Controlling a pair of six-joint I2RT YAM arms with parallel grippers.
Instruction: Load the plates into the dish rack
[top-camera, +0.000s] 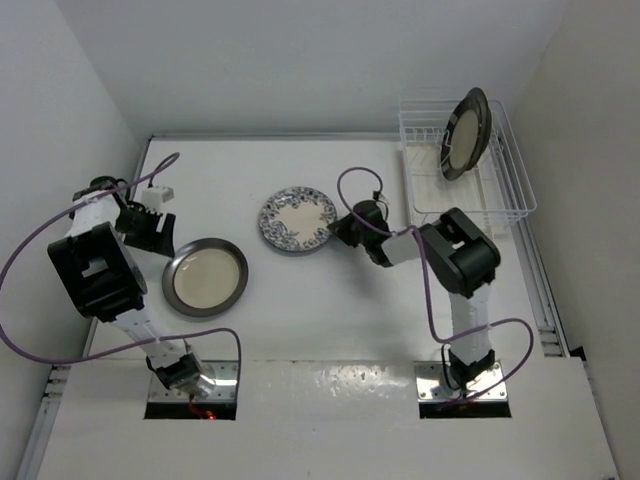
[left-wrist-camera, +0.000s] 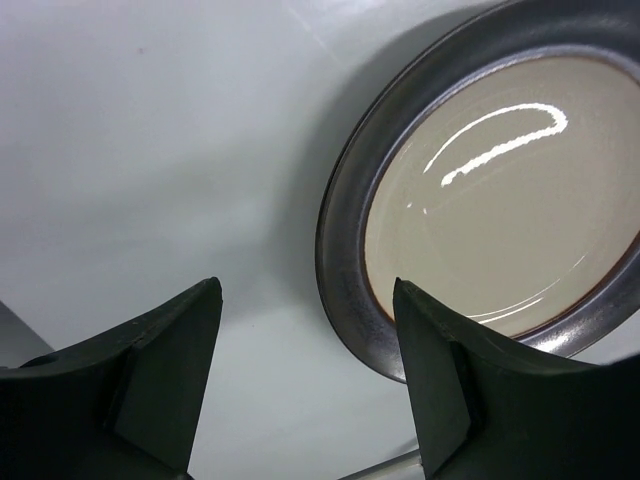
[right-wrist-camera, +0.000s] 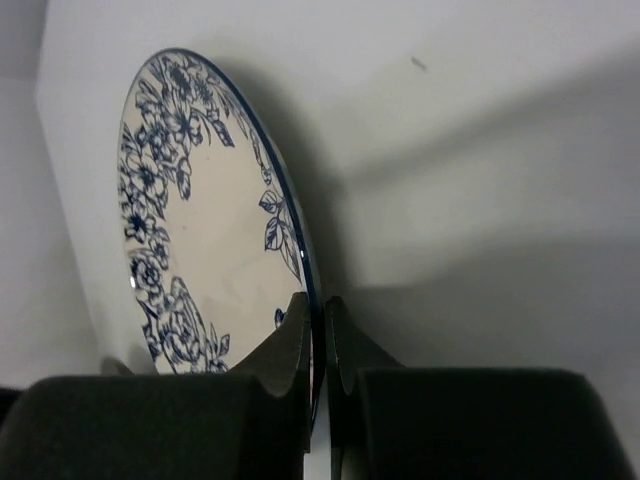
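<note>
A white plate with a blue floral pattern (top-camera: 296, 220) lies mid-table. My right gripper (top-camera: 339, 229) is at its right edge. In the right wrist view the right gripper (right-wrist-camera: 317, 300) is shut on the rim of that floral plate (right-wrist-camera: 190, 220), one finger on each face. A cream plate with a dark rim (top-camera: 205, 277) lies flat to the left. My left gripper (top-camera: 157, 238) hovers just beyond its far-left edge. It stands open (left-wrist-camera: 305, 290) over bare table, with the plate (left-wrist-camera: 490, 200) beside its right finger. Two more dark-rimmed plates stand on edge in the dish rack (top-camera: 516, 172).
The white wire rack sits at the far right corner against the side wall. White walls close in the table on the left, back and right. Purple cables loop from both arms over the table's near half.
</note>
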